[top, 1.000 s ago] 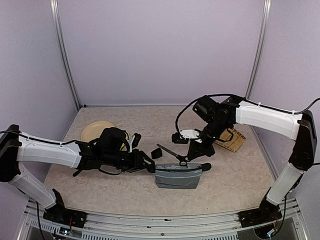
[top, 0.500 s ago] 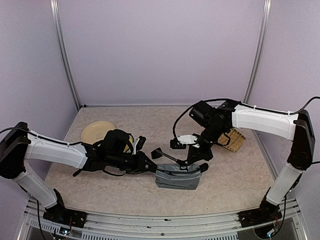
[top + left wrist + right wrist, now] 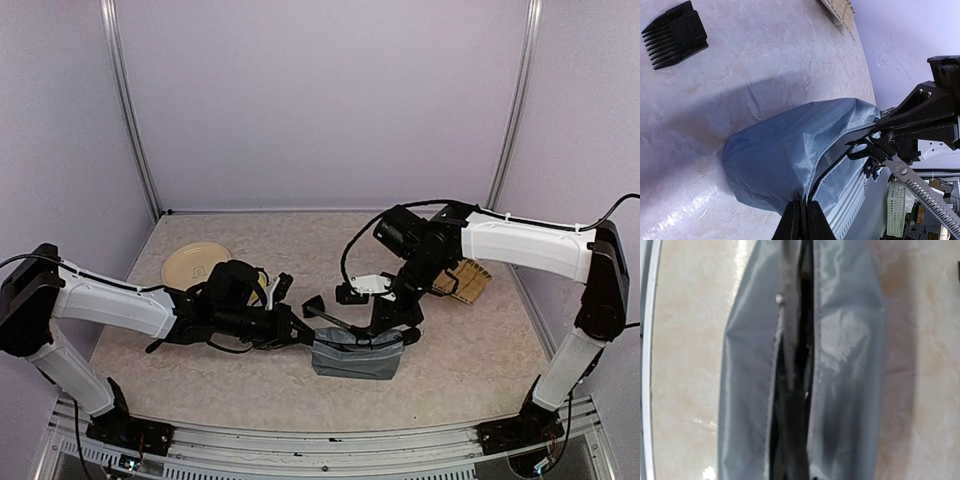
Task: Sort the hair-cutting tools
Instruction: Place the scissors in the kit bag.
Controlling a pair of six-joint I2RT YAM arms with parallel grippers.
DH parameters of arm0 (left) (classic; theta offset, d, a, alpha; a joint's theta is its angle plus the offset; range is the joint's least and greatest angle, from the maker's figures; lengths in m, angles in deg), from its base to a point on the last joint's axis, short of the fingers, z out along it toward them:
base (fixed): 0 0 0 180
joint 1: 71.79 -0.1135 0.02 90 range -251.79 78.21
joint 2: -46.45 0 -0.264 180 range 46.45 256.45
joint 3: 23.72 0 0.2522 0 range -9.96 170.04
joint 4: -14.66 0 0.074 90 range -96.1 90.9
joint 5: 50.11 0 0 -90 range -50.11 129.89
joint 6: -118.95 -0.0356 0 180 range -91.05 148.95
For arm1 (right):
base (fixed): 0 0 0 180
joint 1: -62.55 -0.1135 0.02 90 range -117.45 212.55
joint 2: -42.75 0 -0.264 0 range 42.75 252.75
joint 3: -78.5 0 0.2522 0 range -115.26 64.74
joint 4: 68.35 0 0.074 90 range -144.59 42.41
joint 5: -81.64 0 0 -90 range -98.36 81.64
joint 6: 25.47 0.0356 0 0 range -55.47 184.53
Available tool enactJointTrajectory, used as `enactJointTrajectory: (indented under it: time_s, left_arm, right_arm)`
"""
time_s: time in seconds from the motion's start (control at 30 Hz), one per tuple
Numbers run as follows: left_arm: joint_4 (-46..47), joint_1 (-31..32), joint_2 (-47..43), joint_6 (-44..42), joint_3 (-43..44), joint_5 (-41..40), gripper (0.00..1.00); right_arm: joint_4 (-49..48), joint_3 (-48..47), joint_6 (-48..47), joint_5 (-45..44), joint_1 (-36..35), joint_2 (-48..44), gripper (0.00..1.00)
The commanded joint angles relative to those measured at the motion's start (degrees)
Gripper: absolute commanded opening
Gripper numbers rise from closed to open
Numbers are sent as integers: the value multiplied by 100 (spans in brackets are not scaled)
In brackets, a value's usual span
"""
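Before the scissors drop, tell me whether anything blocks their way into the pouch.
Nothing visible does. The left end effector pinches the pouch edge, its zip mouth gapes, and the scissors hang lined up along it.

Grey pouch (image 3: 356, 358) gapes open; beige plate (image 3: 190, 262) lies well apart.

Soft even light, faint shadows, right wrist view blurry, glare on table (image 3: 685, 212)

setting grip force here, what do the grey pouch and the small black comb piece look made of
The grey pouch looks like thin synthetic fabric, perhaps nylon, with a slight sheen: it creases and sags softly. The small black comb piece is probably moulded plastic with a matte finish: its teeth are stiff and even.
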Motion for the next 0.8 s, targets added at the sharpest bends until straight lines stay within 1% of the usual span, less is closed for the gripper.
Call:
enactJointTrajectory:
  time_s: [0.0,0.13,0.37,0.47,0.57,0.67,0.77]
  left_arm:
    - [165,31,31,16,-78,100,0]
    - [160,23,-2,2,-87,95,0]
    - [151,22,-67,48,-113,27,0]
    - [140,22,-130,29,-113,26,0]
    - [2,-31,-194,-10,-96,1,0]
    - [-58,-56,-196,-19,-96,-2,0]
    - [-83,-57,-208,8,-103,-21,0]
  right_arm:
    - [-79,16,117,-151,-128,14,0]
    - [16,20,60,-539,-161,86,0]
    - [381,-273,-120,-887,-185,311,0]
    - [647,-377,-250,-1173,-227,452,0]
    - [1087,-740,-444,-1415,-267,665,0]
    - [1183,-799,-700,-1640,-300,757,0]
    - [1329,-822,-762,-1829,-338,916,0]
